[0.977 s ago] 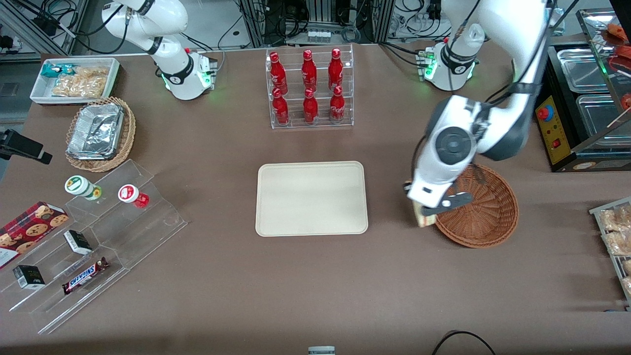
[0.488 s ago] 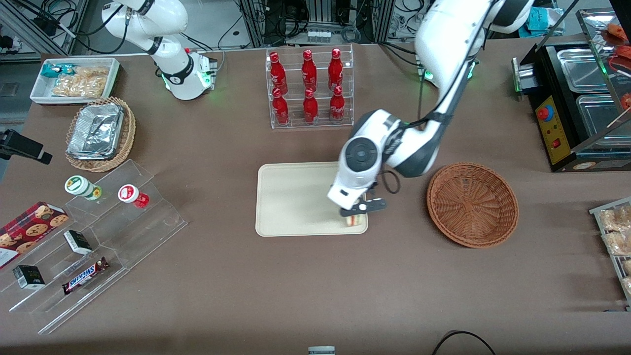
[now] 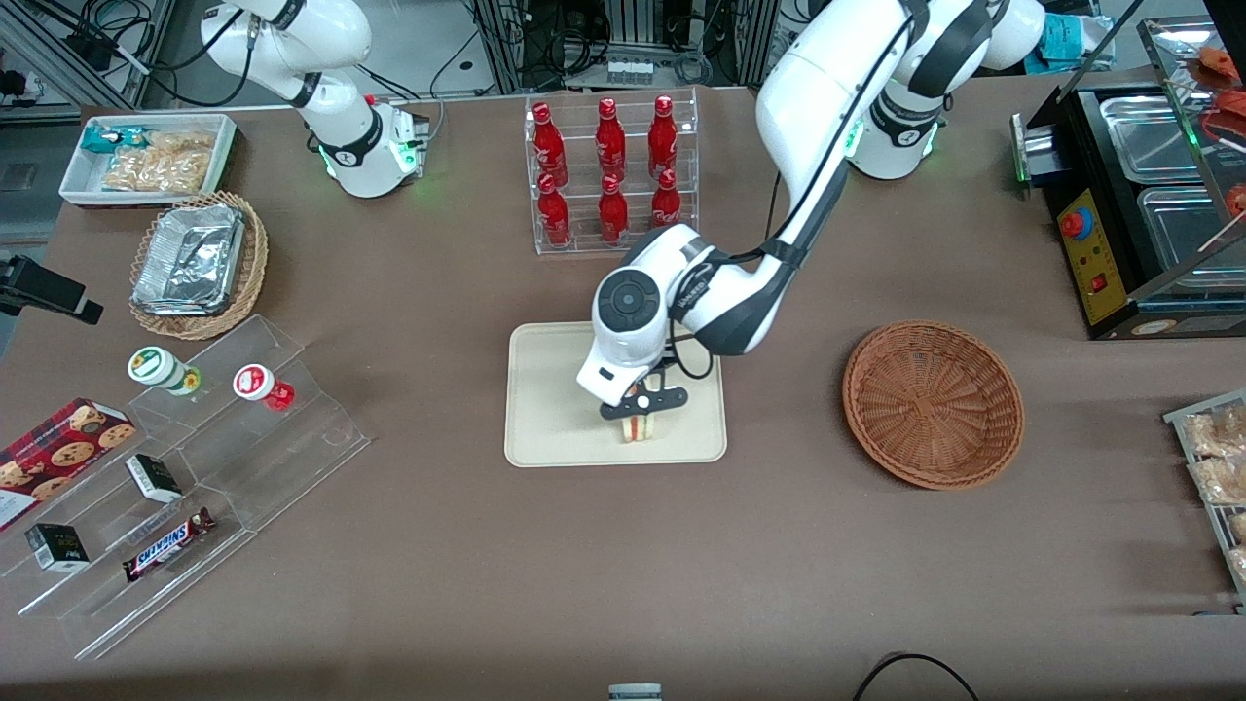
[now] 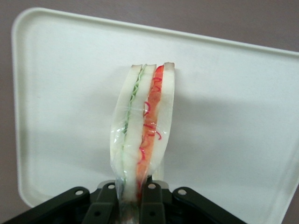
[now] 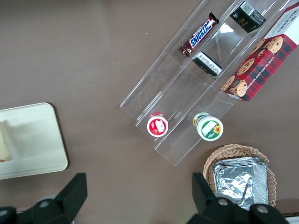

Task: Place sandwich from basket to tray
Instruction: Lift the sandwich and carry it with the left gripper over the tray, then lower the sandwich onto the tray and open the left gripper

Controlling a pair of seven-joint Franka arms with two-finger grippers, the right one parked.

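Observation:
The sandwich (image 3: 638, 427) (image 4: 142, 126) is a wrapped white-bread wedge with green and red filling, held on edge. My gripper (image 3: 641, 404) (image 4: 131, 196) is shut on its upper end and holds it over the nearer part of the beige tray (image 3: 555, 389) (image 4: 233, 116). I cannot tell whether the sandwich touches the tray. The reddish-brown wicker basket (image 3: 933, 403) stands empty on the table beside the tray, toward the working arm's end. The right wrist view shows a corner of the tray (image 5: 32, 140) and a pale edge of the sandwich (image 5: 4, 142).
A clear rack of red bottles (image 3: 611, 173) stands farther from the front camera than the tray. Toward the parked arm's end are a clear stepped shelf (image 3: 195, 467) with snacks, a tan basket of foil containers (image 3: 198, 261) and a white snack bin (image 3: 148, 156).
The gripper carried the sandwich from the basket's rim across to the tray, then moved further over the tray toward the parked arm's end. The basket is left empty.

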